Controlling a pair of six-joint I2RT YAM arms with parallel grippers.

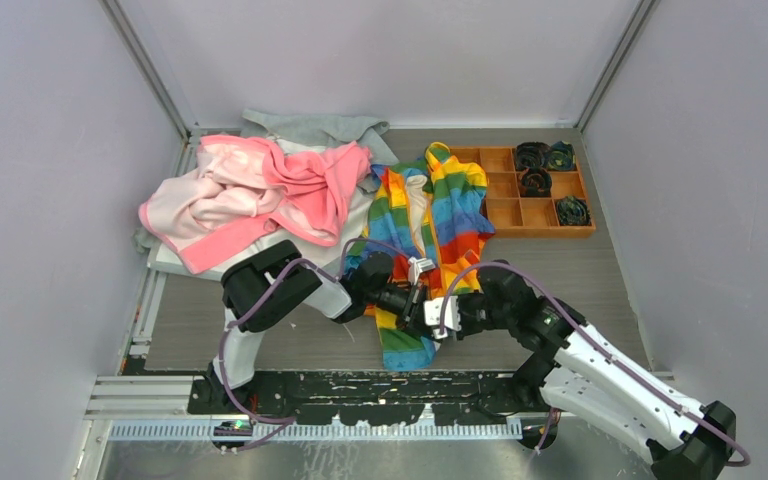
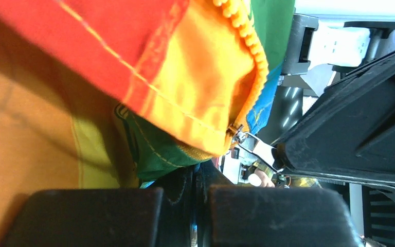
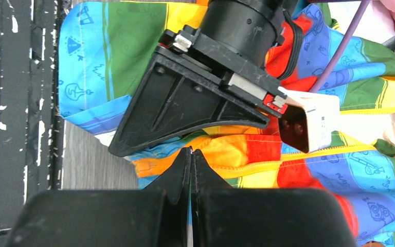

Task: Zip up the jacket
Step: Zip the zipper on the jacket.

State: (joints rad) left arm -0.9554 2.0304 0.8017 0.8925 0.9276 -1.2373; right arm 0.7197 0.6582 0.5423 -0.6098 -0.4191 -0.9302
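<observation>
jacket: the rainbow-striped jacket (image 1: pixel 450 215) is lying on the table (image 1: pixel 590 290) just left of the wooden compartment tray (image 1: pixel 540 232). Its front is gaping open, so the cream lining (image 1: pixel 417 205) is showing, and the hem end is trailing past the tray's near edge.

left gripper: the left gripper (image 2: pixel 199 180) is working at the hem, nearer than the tray and off to its left. Its fingers are pressed together and, going by its own camera, it's pinching the green bit of hem just under the zipper's bottom end.

right gripper: the right gripper (image 3: pixel 191 157) is meeting it at that same spot, jaws squeezed tight. In the left wrist view it's clamping the little metal zipper pull (image 2: pixel 254 146).

zipper: the orange zipper teeth (image 2: pixel 249 41) are running away from the slider. Only 1 row is showing clearly, so I can't tell if the 2 halves are seated.

step: I'm reading this as the very start of the actual zipping, with 1 arm anchoring and 1 on the pull. Nothing is looking closed yet.

next move: I'm thinking the right gripper needs to drag the pull straight along the teeth toward the collar, which is sitting by the tray's far-left corner. Meanwhile the left one needs to be holding the hem taut so the fabric isn't bunching.
</observation>
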